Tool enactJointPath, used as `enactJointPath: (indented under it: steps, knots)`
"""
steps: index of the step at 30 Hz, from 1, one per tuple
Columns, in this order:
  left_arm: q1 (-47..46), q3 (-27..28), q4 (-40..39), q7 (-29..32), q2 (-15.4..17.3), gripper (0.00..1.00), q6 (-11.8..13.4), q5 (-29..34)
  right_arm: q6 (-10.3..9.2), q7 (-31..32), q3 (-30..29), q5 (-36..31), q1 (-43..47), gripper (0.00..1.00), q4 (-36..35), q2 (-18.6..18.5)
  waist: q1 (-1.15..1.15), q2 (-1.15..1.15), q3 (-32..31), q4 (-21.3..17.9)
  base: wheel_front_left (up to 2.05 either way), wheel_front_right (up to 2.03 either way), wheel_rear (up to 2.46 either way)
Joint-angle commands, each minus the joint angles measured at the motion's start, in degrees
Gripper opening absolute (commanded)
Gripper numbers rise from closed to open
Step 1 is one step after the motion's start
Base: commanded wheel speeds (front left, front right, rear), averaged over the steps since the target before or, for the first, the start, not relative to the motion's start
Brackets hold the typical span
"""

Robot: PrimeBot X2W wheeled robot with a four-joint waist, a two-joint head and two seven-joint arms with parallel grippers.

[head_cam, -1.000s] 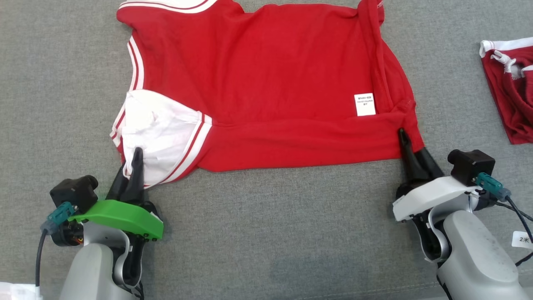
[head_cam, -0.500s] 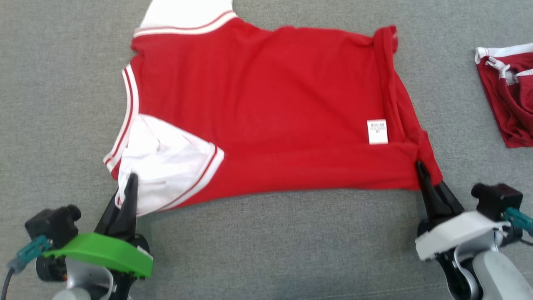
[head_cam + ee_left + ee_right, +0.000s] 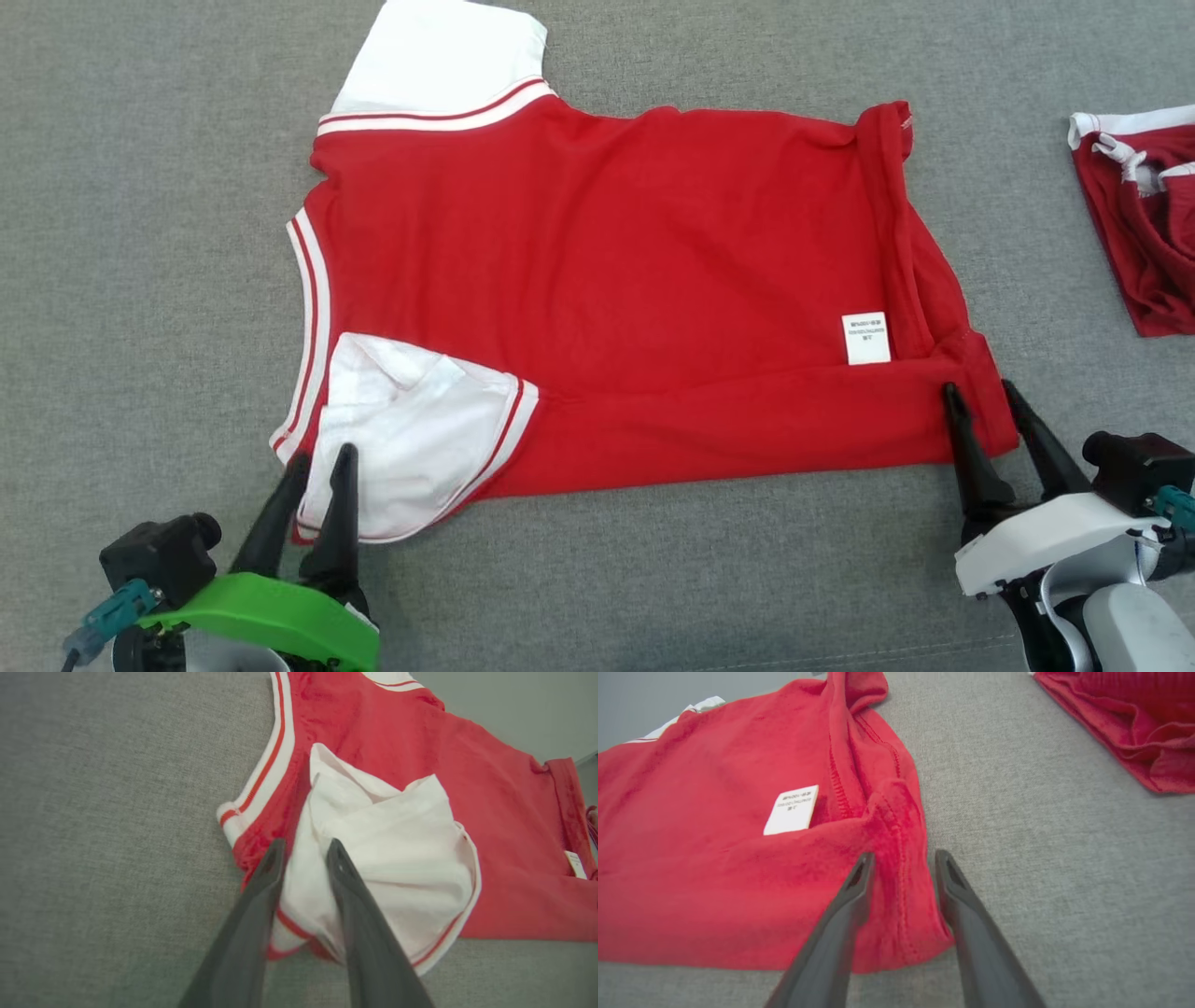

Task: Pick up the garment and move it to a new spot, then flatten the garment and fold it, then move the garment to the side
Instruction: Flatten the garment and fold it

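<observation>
The garment [image 3: 607,280] is a red shirt with white, red-striped sleeves, lying spread on the grey cloth surface [image 3: 653,579]. Its near edge is folded over, and a white label [image 3: 866,337] shows near the right end. My left gripper [image 3: 324,455] is open at the near left corner. Its fingers straddle the crumpled white sleeve [image 3: 397,849], seen between the tips of the left gripper [image 3: 306,842]. My right gripper [image 3: 978,385] is open at the near right corner. Its fingers stand astride the red hem [image 3: 901,896], the right gripper [image 3: 905,854] just below the label [image 3: 791,809].
A second dark red garment [image 3: 1144,233] with white trim lies bunched at the right edge, a gap of grey surface away from the shirt; it shows as a red heap [image 3: 1125,718] in the right wrist view. Grey cloth surface surrounds the shirt on all sides.
Both grippers were shut on the shirt's near corners and now have their fingers parted. The shirt has shifted downward in the head picture, so the shirt has moved. The shirt's near edge now lies on the surface.
</observation>
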Motion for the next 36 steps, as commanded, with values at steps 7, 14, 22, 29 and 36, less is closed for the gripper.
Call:
enactJointPath:
  steps: [7, 14, 22, 29, 36]
  knots:
    - [-5.3, 0.9, 0.9, -11.8, -0.7, 1.0, 1.5, 6.3, -0.08, -4.5, -4.9, -5.2, -2.4, 1.0, -3.7, 2.4, 0.0, 0.0, -1.7, -0.8, 0.0, 0.0, 0.0]
    - [-11.7, 0.4, 1.9, -18.2, 1.1, 1.0, 2.4, 12.8, -0.08, -5.1, -5.6, -9.6, -4.7, 1.0, -10.1, 4.4, 0.0, 0.0, -2.6, -1.6, 0.0, 0.0, 0.0]
    - [-15.6, -0.5, 3.8, -18.3, 1.8, 1.0, 3.0, 14.7, -0.08, -4.4, -5.1, -9.9, -5.5, 1.0, -11.3, 5.5, 0.0, 0.0, -1.7, -2.1, 0.0, 0.0, 0.0]
    - [-28.3, -3.0, 6.9, -15.2, 3.7, 1.0, -0.6, 15.5, -0.08, -4.5, -4.6, -9.4, -6.8, 1.0, -12.0, 6.1, 0.0, 0.0, 1.8, -2.9, 0.0, 0.0, 0.0]
    - [-47.0, -6.6, 22.0, -7.9, 5.3, 1.0, -5.5, 13.0, -0.08, -4.9, -1.9, -8.7, -9.7, 1.0, -11.6, 6.4, 0.0, 0.0, 6.9, -6.1, 0.0, 0.0, 0.0]
